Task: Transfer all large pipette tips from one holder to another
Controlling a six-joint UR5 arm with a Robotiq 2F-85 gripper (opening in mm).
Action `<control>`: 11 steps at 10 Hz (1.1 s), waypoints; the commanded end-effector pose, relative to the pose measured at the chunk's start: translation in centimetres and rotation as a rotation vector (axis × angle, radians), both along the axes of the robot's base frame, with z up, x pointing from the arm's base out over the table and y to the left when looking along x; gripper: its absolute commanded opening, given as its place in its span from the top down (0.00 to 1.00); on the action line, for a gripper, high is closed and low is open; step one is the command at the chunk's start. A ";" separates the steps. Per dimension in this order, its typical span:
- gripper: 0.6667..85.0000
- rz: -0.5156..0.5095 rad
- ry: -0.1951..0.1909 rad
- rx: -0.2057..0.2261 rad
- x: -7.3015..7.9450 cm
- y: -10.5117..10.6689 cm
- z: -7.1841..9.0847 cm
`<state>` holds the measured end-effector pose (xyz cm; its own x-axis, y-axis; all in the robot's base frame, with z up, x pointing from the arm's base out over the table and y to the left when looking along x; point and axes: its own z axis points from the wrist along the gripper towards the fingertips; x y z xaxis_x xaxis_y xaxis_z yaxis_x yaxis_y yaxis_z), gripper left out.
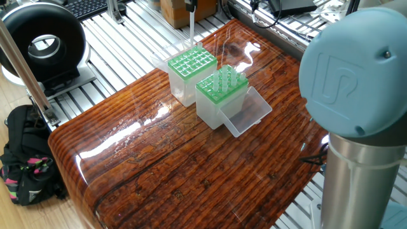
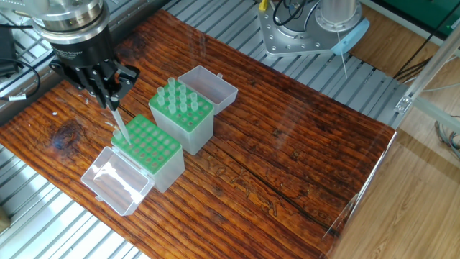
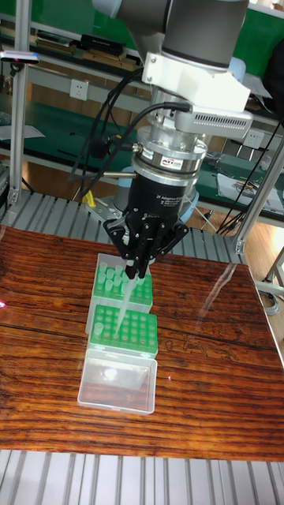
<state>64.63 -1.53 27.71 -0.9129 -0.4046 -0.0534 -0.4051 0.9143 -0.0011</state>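
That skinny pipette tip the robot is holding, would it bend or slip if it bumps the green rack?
The pipette tip is thin, see-through plastic, so it probably weighs little and might flex slightly. It hangs from the gripper by its top only, so a bump against the green rack could tilt it. Its smooth cone shape looks slippery.

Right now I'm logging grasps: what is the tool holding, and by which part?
The tool holds one large pipette tip by its wide upper end; its point hangs over the green rack.

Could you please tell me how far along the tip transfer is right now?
One tip looks done: it stands in a corner hole of the near holder. In hand: the claw grips one tip, its point at one of that holder's holes. Left: the tips standing in the other holder.
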 end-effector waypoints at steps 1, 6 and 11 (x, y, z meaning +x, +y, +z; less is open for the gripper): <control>0.97 0.001 -0.005 0.009 0.1 0.2 0.0; 0.97 0.002 -0.013 0.015 0.4 0.3 -0.1; 0.97 0.005 -0.013 0.013 0.4 0.3 -0.4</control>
<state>65.03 -1.54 27.34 -0.9111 -0.4073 -0.0638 -0.4079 0.9130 -0.0043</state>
